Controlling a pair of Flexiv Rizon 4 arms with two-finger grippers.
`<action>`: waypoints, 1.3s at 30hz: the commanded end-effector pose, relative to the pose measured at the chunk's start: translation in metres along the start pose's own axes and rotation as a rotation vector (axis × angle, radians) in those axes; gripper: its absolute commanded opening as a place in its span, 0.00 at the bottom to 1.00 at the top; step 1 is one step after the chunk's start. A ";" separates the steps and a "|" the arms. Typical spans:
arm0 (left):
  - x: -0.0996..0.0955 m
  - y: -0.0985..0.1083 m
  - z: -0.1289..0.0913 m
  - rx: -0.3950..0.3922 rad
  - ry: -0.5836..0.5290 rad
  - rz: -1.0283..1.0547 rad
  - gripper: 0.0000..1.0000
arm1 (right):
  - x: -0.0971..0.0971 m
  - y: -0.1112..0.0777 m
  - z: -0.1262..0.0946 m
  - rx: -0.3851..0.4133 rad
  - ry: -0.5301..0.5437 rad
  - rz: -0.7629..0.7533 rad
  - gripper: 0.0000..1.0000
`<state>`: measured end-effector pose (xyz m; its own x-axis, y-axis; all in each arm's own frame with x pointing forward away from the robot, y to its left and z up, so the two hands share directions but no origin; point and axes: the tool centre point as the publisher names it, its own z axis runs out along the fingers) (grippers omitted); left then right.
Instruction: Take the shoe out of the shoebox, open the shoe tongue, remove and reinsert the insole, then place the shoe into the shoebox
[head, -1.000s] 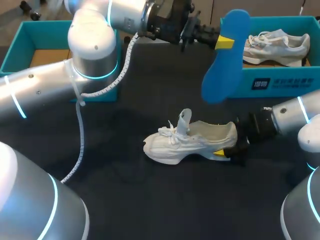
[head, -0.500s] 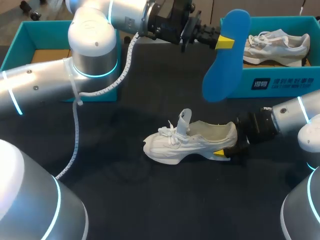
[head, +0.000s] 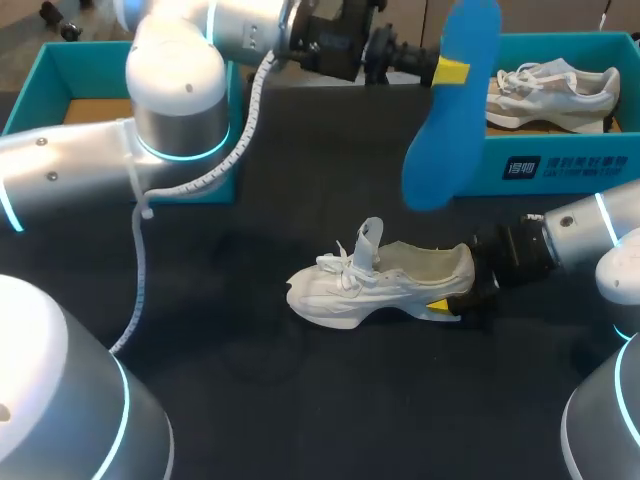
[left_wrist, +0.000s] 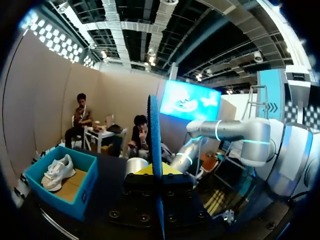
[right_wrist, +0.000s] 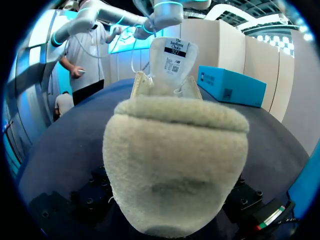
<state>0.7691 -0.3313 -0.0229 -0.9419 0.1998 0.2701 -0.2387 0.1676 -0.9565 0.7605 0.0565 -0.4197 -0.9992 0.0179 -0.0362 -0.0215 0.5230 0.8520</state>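
Observation:
A white shoe (head: 375, 283) lies on the black table near the middle, toe to the left, tongue (head: 369, 240) standing up. My right gripper (head: 453, 290) is shut on its heel (right_wrist: 175, 160), one yellow fingertip (head: 439, 307) showing at the near side. Above the table's far right, my left gripper (head: 451, 72) is shut on a blue insole (head: 445, 140) that hangs nearly upright, seen edge-on between the fingers in the left wrist view as the insole (left_wrist: 154, 145). The teal shoebox (head: 560, 165) at the far right holds a second white shoe (head: 555, 88).
Another teal box (head: 40, 80) with a cardboard floor stands at the far left, partly behind my left arm. My left arm (head: 180, 90) spans the back of the table from left to right.
My left gripper has lifted the blue insole slightly up and away. The shoe and my right gripper have kept still.

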 end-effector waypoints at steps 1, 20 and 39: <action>0.031 -0.006 -0.007 0.036 -0.091 -0.045 0.00 | 0.002 -0.002 0.005 0.004 0.000 0.000 0.00; 0.093 -0.040 -0.026 0.117 0.081 -0.295 0.00 | 0.002 -0.002 0.005 0.004 0.000 0.000 0.00; 0.149 -0.054 -0.053 0.185 0.127 -0.342 0.00 | 0.002 -0.002 0.005 0.004 0.000 0.000 0.00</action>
<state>0.6664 -0.2704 0.0746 -0.7625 0.2990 0.5738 -0.5790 0.0803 -0.8113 0.7605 0.0565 -0.4197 -0.9992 0.0178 -0.0362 -0.0216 0.5230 0.8520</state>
